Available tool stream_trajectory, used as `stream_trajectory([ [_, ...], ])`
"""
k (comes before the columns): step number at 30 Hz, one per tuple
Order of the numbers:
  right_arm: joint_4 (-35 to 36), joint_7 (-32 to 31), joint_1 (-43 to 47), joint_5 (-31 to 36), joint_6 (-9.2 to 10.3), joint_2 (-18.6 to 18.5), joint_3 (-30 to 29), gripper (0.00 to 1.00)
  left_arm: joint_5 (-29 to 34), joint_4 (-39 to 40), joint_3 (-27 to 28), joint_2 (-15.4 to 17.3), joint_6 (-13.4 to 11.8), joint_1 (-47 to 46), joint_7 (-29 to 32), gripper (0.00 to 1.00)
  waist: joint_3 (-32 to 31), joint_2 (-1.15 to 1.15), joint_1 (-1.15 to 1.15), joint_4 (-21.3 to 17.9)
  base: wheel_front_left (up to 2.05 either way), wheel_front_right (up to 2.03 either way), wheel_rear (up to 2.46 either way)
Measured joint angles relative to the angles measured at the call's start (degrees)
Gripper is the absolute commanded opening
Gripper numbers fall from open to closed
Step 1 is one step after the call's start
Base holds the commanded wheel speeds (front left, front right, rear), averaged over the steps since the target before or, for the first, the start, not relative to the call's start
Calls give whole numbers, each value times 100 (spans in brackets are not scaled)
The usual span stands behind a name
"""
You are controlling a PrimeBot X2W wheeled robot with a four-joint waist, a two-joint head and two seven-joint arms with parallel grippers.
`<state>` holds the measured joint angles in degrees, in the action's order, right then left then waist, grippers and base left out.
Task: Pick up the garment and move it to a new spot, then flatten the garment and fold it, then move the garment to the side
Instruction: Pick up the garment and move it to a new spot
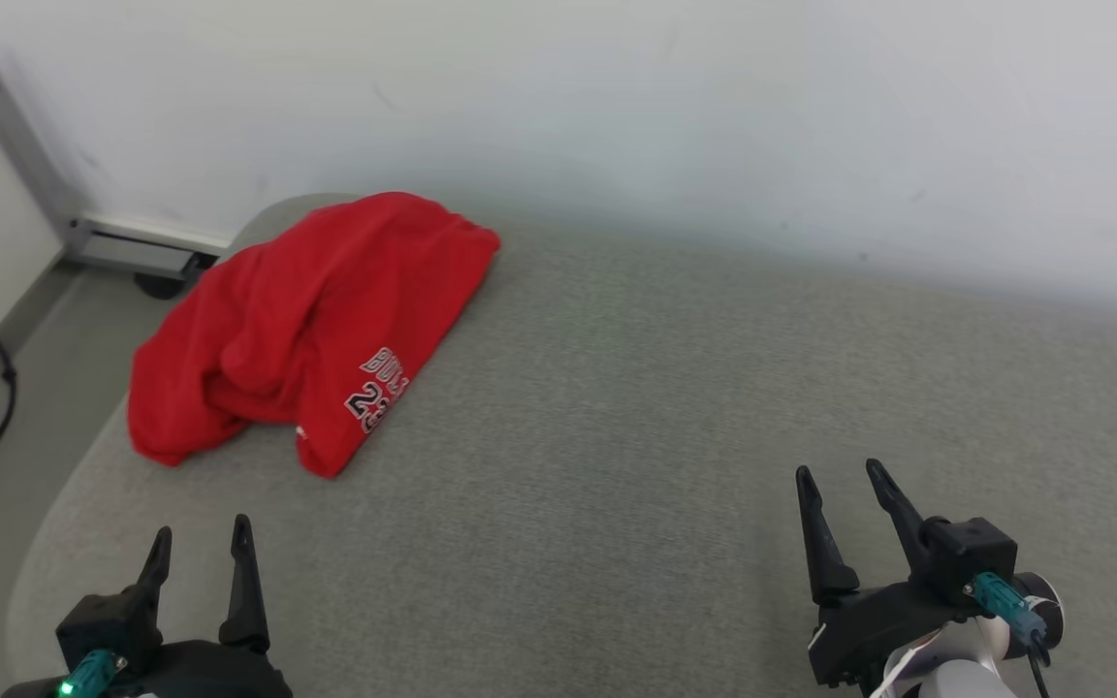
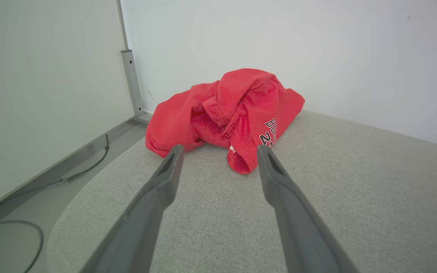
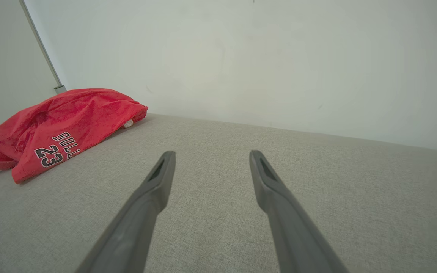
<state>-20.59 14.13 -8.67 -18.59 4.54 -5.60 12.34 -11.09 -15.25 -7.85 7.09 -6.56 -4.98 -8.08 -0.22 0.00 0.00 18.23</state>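
None of your job is done: the red garment [image 1: 306, 320] lies in a heap, and your left gripper [image 1: 203, 526] and right gripper [image 1: 840, 469] hang empty, spread wide.

Left hand [image 1: 203, 526]: matte black, with a blocky housing at its base.
Left fingers [image 1: 246, 591]: two, long and dark, tapering to narrow tips. In the left wrist view they look grey, each with a slotted recess near the tip.
Left connector [image 1: 88, 671]: teal ribbed barrel with a small green light [image 1: 65, 689] at its end.
Right hand [image 1: 838, 468]: matte black, with an angular bracket and a boxy housing [image 1: 971, 548].
Right fingers [image 1: 820, 543]: same pattern as the left, long, dark, pointed and slotted near the tips.
Right connector [image 1: 1000, 593]: teal ribbed plug with a thin black cable [image 1: 1037, 664] leaving it.
Right wrist shell [image 1: 951, 674]: pale and rounded, with a dark ring beside it.
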Motion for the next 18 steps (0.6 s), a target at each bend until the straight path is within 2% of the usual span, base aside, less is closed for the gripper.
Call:
stream_trajectory([
  [4,-52,1,-12,-5,-1,13,34,100,0,-32,51,-8,-5,-10,-1,100,-8,0,0,173,0,0,0],
  [7,-159,1,-12,-15,-26,26,44,100,10,-73,132,-34,-24,-3,-2,100,-59,0,0,475,0,0,0],
  [18,-315,4,-38,-46,-53,100,155,100,47,-52,216,-74,-48,52,-11,100,-185,0,0,817,0,0,0],
])
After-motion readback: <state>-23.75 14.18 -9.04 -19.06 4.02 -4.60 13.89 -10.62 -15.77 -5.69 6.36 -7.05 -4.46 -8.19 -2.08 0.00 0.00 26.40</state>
